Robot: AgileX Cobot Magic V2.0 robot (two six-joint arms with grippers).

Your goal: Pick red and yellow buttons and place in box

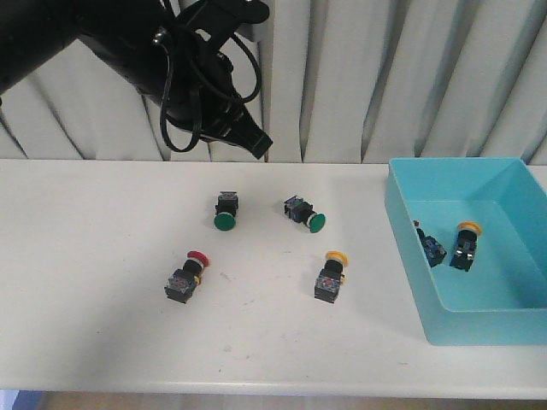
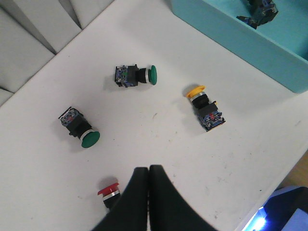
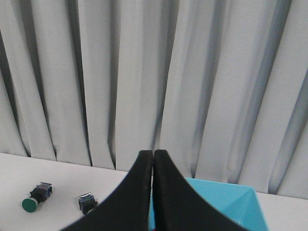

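A red button point(image 1: 186, 275) lies on the white table at front left and a yellow button point(image 1: 332, 273) at front centre. The turquoise box point(image 1: 487, 327) at the right holds a yellow button point(image 1: 466, 243) and a second button point(image 1: 429, 245) whose cap is hidden. My left gripper point(image 1: 262, 145) is shut and empty, high over the front left of the table. In the left wrist view it point(image 2: 148, 168) hangs above the table, with the red button point(image 2: 109, 193) beside it and the yellow button point(image 2: 204, 107) farther off. My right gripper point(image 3: 153, 153) is shut and empty, raised beside the box point(image 3: 216, 192).
Two green-capped buttons point(image 1: 226, 211) point(image 1: 305, 213) lie behind the red and yellow ones; they also show in the left wrist view point(image 2: 79, 129) point(image 2: 136, 75). A grey curtain point(image 1: 385, 77) hangs behind the table. The table's front edge runs along the bottom of the front view.
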